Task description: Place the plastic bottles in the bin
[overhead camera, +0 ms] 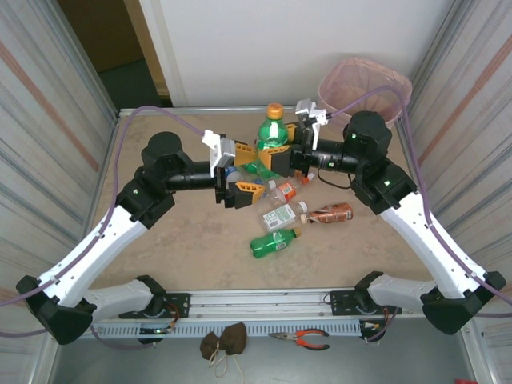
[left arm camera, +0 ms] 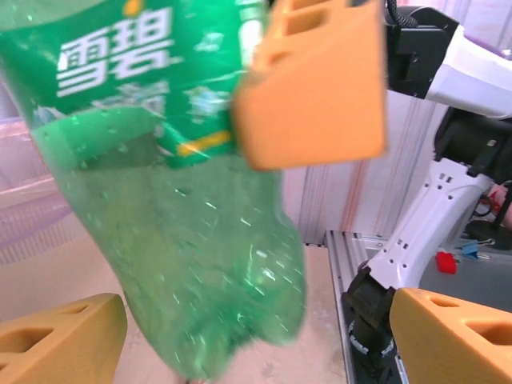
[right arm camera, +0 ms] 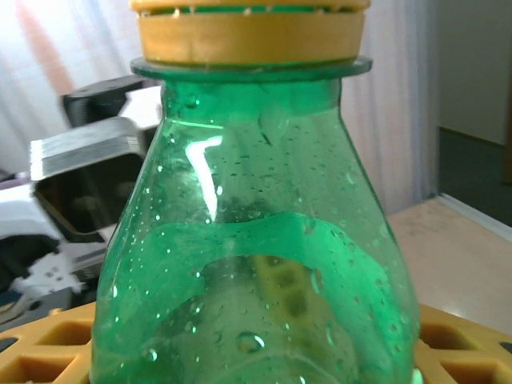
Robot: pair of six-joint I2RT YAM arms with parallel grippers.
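The table (overhead camera: pixel 184 240) is bare sand-coloured board across its left half and near strip, with a metal rim all round and ribbed panels rising on both sides. The bin (overhead camera: pixel 364 66) stands at the far right corner, behind the right arm's elbow, its mouth facing up.

From above, both arms reach in to the middle of the table and meet at one green Sprite bottle (overhead camera: pixel 270 140). Its orange cap is at the top and its long axis is roughly upright. The right gripper (overhead camera: pixel 274 150) is clamped on the body just below the shoulder. The right wrist view adds the neck and cap close up, with the bottle wedged between that gripper's two orange fingers (right arm camera: pixel 464 352).

The left gripper (overhead camera: pixel 246 170) sits lower. Its wrist view shows the bottle's base (left arm camera: pixel 208 320) leaning and lifted off the board. The fingers (left arm camera: pixel 56 340) stand wide on either side, clear of the plastic.

Several loose bottles lie flat nearby, well short of the edges, among them a green one (overhead camera: pixel 274 242), a brown one (overhead camera: pixel 332 213), a white-labelled clear one (overhead camera: pixel 280 214) and a red-capped clear one (overhead camera: pixel 286 190).
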